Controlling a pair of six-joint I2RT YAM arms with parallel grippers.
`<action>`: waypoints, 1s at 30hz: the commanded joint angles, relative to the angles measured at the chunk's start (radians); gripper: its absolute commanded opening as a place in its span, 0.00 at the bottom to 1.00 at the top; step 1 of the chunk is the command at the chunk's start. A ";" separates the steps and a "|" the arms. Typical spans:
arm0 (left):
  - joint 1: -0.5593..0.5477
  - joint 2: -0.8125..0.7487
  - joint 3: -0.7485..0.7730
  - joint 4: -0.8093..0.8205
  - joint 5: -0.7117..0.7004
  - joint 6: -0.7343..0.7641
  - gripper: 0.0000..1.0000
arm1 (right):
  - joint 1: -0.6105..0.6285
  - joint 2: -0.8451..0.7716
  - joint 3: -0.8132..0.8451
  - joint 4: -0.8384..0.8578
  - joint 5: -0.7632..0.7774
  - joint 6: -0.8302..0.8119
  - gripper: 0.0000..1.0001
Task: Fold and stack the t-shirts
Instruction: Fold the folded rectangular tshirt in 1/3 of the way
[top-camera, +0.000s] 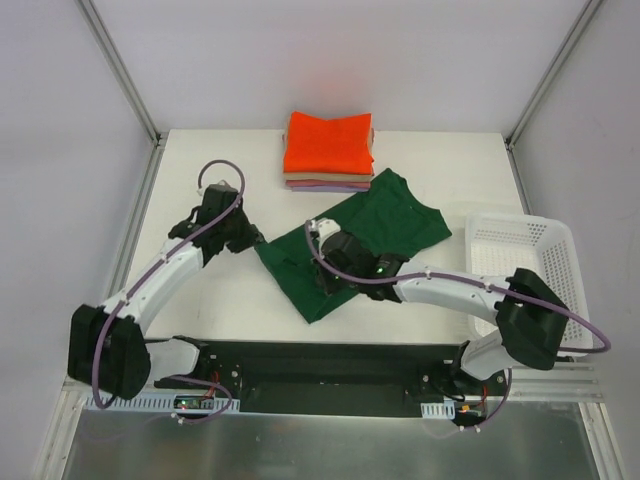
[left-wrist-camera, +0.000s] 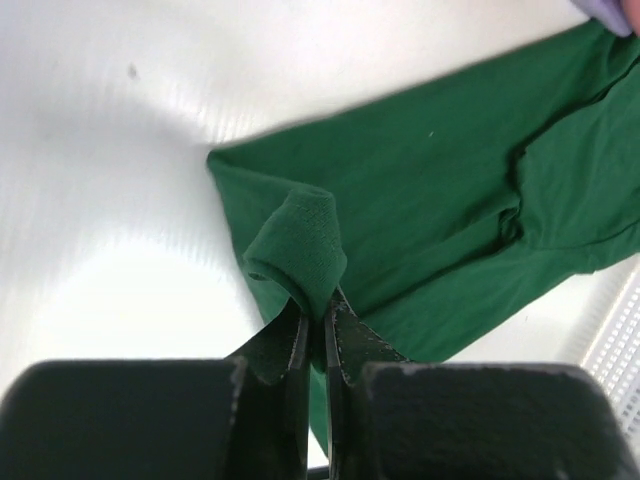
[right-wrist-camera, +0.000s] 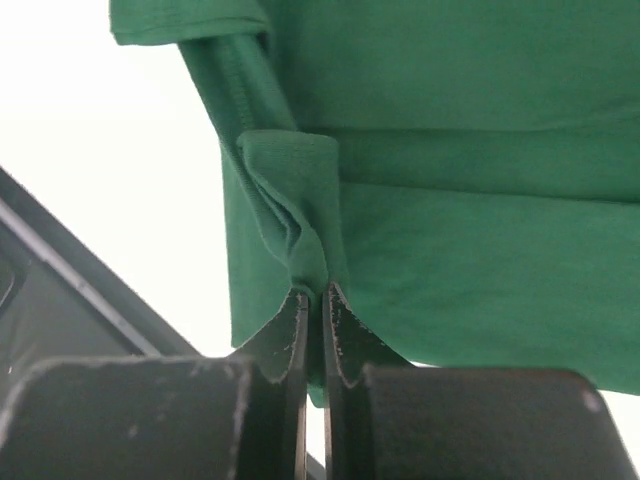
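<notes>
The dark green t-shirt (top-camera: 385, 225) lies spread and slanted across the middle of the table. My left gripper (top-camera: 247, 240) is shut on its left corner; the left wrist view shows the gripper (left-wrist-camera: 318, 305) pinching a raised fold of the green t-shirt (left-wrist-camera: 450, 180). My right gripper (top-camera: 327, 283) is shut on the shirt's near edge; in the right wrist view the gripper (right-wrist-camera: 315, 295) clamps a bunched fold of the green cloth (right-wrist-camera: 460, 210). Behind stands a stack of folded t-shirts: orange (top-camera: 328, 142) on top, tan (top-camera: 298, 177) and lilac (top-camera: 335, 187) beneath.
A white mesh basket (top-camera: 520, 255) stands at the right edge, also seen as the basket (left-wrist-camera: 622, 345) in the left wrist view. The black base plate (top-camera: 330, 365) runs along the near edge. Metal frame posts rise at both back corners.
</notes>
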 joint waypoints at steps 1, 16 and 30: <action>-0.023 0.157 0.154 0.080 -0.031 -0.005 0.00 | -0.115 -0.095 -0.054 -0.048 -0.005 0.035 0.00; -0.094 0.625 0.541 0.087 0.062 0.049 0.00 | -0.377 -0.155 -0.156 -0.071 0.000 0.041 0.00; -0.106 0.827 0.705 0.095 0.107 0.089 0.00 | -0.451 -0.043 -0.158 -0.033 0.055 0.047 0.00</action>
